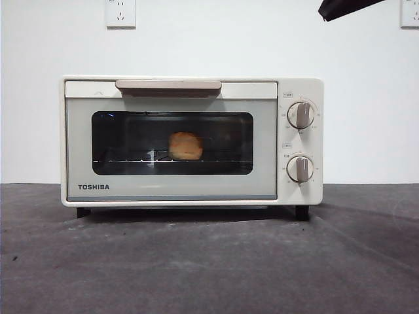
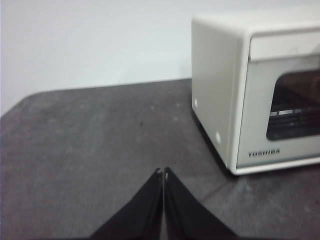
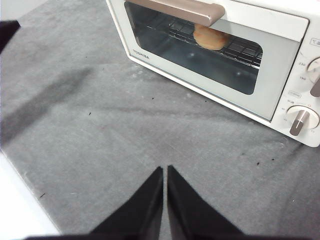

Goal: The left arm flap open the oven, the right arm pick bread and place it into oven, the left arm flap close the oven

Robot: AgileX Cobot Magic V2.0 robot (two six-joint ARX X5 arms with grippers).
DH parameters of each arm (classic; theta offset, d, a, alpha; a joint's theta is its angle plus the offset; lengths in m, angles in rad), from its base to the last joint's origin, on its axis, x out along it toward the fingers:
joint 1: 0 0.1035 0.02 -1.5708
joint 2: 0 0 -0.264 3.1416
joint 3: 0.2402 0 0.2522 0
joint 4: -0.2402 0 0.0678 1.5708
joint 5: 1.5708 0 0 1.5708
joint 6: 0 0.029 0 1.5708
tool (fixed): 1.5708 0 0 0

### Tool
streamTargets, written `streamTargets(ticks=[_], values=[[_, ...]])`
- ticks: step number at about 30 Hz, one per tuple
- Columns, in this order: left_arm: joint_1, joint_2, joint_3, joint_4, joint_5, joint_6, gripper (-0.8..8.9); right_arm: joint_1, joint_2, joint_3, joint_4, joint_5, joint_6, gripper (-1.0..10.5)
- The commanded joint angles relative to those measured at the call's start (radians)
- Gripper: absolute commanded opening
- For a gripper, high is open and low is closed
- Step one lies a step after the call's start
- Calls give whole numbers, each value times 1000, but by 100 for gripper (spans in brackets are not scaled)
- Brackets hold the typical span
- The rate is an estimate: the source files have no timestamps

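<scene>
The cream-white TOSHIBA oven (image 1: 190, 140) stands on the dark table with its door shut. Through the dark glass window the golden-brown bread (image 1: 186, 146) rests on the wire rack inside, and it shows too in the right wrist view (image 3: 210, 37) behind the beige handle (image 3: 185, 10). My left gripper (image 2: 163, 172) is shut and empty, low over the table off the oven's (image 2: 250, 95) left side. Also shut and empty, my right gripper (image 3: 165, 170) hangs above the mat in front of the oven (image 3: 280, 75). A black arm tip (image 1: 347, 8) shows at the top right of the front view.
Two beige knobs (image 1: 300, 115) (image 1: 299, 169) sit on the oven's right panel. A white wall with power sockets (image 1: 120, 13) rises behind. The grey mat's edge (image 3: 20, 175) runs near the right gripper's side. Another dark arm part (image 3: 7, 32) pokes in at the right wrist view's edge.
</scene>
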Motion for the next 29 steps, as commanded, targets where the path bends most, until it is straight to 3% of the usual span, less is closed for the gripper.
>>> streamTargets(ticks=[1, 29], values=[[3, -2, -28, 7, -4, 9, 10, 10, 6, 12, 10, 2, -5, 8], [3, -2, -68, -36, -4, 5, 10, 10, 6, 12, 10, 2, -5, 8]])
